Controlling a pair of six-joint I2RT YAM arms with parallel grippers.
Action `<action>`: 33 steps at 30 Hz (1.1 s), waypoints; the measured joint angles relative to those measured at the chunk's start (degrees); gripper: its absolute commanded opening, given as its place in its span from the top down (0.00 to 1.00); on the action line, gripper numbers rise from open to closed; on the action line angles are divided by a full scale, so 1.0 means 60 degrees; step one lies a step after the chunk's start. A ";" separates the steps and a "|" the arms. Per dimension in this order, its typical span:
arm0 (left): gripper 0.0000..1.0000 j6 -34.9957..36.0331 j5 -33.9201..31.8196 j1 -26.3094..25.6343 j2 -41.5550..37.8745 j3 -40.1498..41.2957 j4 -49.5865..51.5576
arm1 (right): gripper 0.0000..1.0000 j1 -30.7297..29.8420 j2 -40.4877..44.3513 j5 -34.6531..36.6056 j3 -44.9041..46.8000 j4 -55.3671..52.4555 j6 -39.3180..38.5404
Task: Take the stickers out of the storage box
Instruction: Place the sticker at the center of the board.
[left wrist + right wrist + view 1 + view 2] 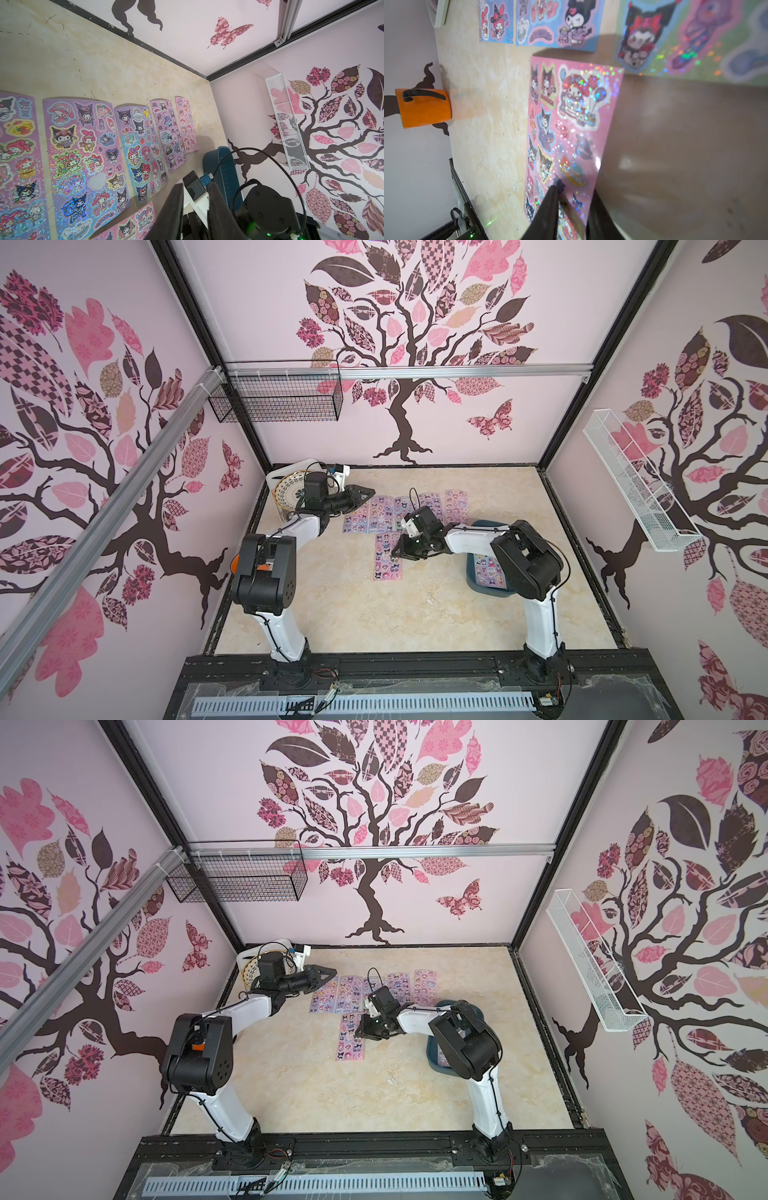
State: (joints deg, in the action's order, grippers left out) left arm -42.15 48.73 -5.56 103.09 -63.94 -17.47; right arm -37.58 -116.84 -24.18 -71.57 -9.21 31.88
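Several lilac stickers lie in a row on the marble table, filling the lower left of the left wrist view. A pink sticker sheet lies alone in front of that row. My right gripper hovers low over its right edge. In the right wrist view the gripper is open, with the slightly raised edge of the pink sheet between the fingers. The teal storage box sits under the right arm, with more stickers inside. My left gripper hangs open and empty at the row's far left end.
A white tray with a patterned plate stands at the back left corner. An orange mug stands by the left wall. A black wire basket and a white mesh basket hang on the walls.
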 measured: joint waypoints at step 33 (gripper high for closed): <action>0.73 0.0142 -0.0015 -0.0124 0.0000 -0.0011 0.0160 | 0.72 0.0000 0.0393 0.0656 0.0127 -0.0798 -0.0259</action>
State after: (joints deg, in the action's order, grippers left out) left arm -41.30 48.64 -6.31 103.09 -64.01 -16.51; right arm -37.58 -114.48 -20.25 -70.81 -14.00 30.33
